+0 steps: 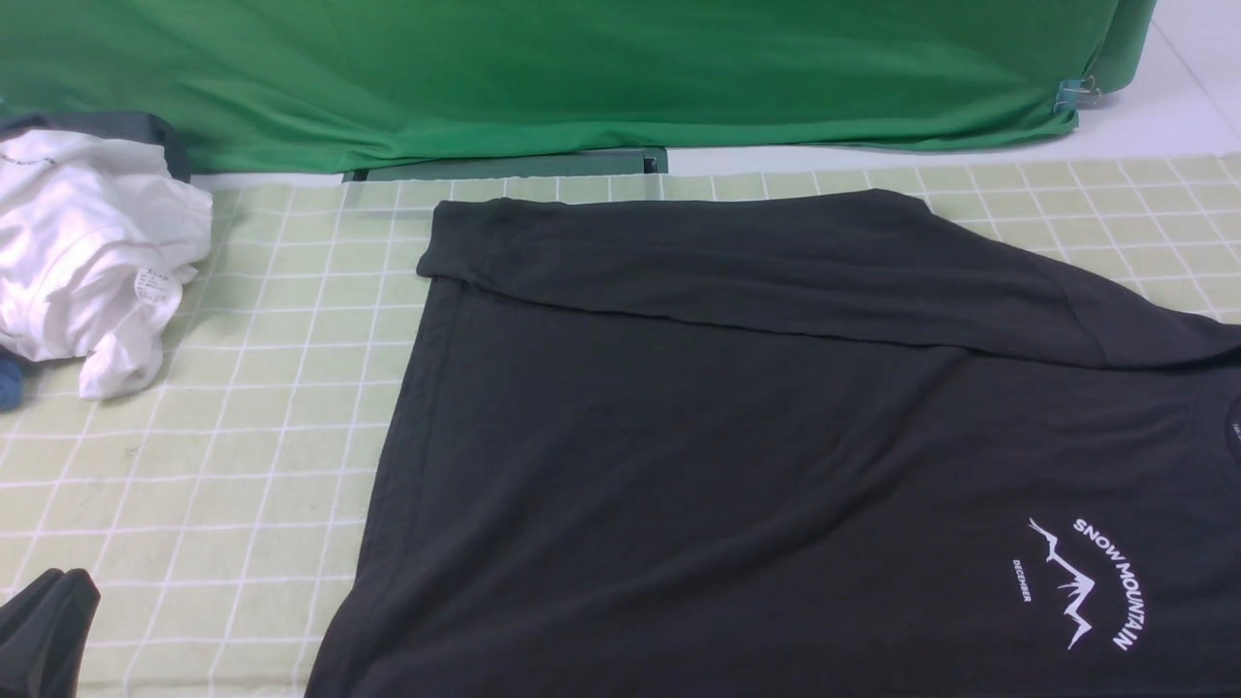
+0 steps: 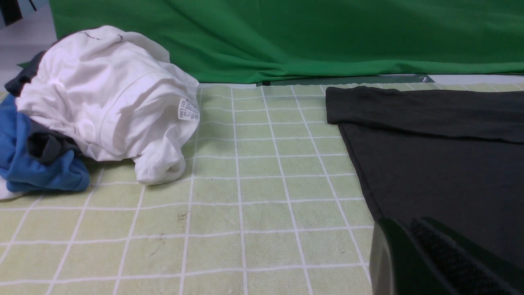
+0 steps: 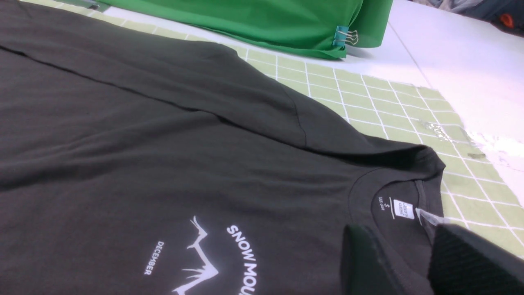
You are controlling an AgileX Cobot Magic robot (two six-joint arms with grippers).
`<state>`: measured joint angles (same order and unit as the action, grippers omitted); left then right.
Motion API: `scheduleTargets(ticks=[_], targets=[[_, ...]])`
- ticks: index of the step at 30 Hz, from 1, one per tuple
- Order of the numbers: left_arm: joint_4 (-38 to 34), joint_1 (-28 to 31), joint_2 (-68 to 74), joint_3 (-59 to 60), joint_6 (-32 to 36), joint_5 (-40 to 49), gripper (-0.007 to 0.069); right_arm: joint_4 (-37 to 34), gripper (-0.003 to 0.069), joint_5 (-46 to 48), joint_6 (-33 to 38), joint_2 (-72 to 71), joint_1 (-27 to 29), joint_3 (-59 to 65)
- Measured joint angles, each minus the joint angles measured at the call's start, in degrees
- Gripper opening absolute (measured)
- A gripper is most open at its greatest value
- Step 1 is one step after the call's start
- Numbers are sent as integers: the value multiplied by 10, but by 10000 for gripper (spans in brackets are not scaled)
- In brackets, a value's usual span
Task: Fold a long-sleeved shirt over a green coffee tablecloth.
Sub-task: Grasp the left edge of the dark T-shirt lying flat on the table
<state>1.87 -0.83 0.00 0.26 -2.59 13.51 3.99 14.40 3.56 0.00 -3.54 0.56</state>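
**Shirt [image 1: 776, 456] laid flat on tablecloth [image 1: 242, 436], one sleeve folded in**

Fingers [image 3: 470, 262] of the right gripper [image 3: 407, 233] are seen partly parted, with nothing caught between them, well above the shirt's collar [image 3: 409, 180], where a white neck label [image 3: 403, 208] is shown. Fingers [image 2: 450, 254] of the left gripper [image 2: 405, 227] are pictured pressed together and empty, near the shirt's left edge at the near side of the tablecloth. The black shirt is spread front up across the middle and right of the checked cloth, with its collar turned to the right and its hem to the left. One sleeve [image 1: 727, 262] is folded across the body along the far edge. A white "SNOW MOUNTAIN" logo [image 1: 1086, 582] is displayed near the collar end. At the far left, a crumpled white garment [image 1: 87, 252] is heaped on the tablecloth, well apart from the shirt, with blue cloth [image 2: 37, 164] tucked against it. A green backdrop [image 1: 582, 78] is draped behind, and a clip [image 3: 342, 36] is fixed at its right corner.
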Motion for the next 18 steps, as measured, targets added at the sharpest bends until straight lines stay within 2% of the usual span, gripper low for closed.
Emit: scheduleTargets(ticks=[18], targets=[[8, 0, 0, 0, 2, 0, 41, 0, 245, 0, 0, 0, 0, 0]])
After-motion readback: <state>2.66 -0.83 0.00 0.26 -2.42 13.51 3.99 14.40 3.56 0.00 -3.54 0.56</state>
